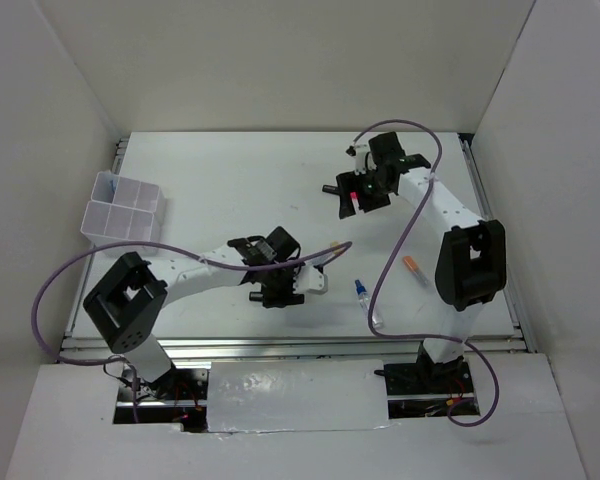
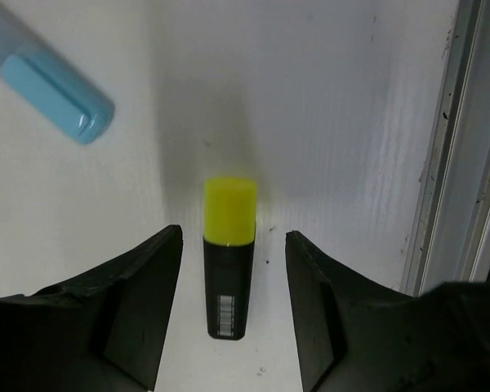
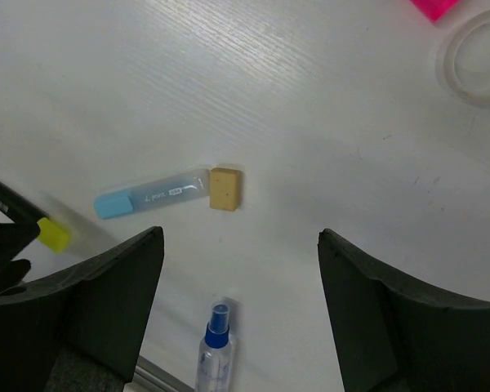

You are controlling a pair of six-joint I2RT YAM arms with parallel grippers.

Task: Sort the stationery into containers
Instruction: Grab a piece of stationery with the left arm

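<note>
A black highlighter with a yellow cap (image 2: 228, 257) lies on the table between the open fingers of my left gripper (image 2: 233, 237), which is low over it and not touching it. A light-blue marker (image 2: 53, 82) lies just beyond; it also shows in the right wrist view (image 3: 151, 194). My right gripper (image 3: 239, 245) is open, empty and high above the table. A blue-capped bottle (image 3: 215, 351), a clear tape ring (image 3: 478, 61) and a pink cap (image 3: 434, 6) lie below it. The organizer box (image 1: 120, 210) stands at the far left.
A tan block (image 3: 226, 189) lies at the marker's end. An orange-capped tube (image 1: 414, 268) lies beside the right arm. A metal rail (image 2: 465, 163) runs along the table's near edge, close to the left gripper. White walls enclose the table.
</note>
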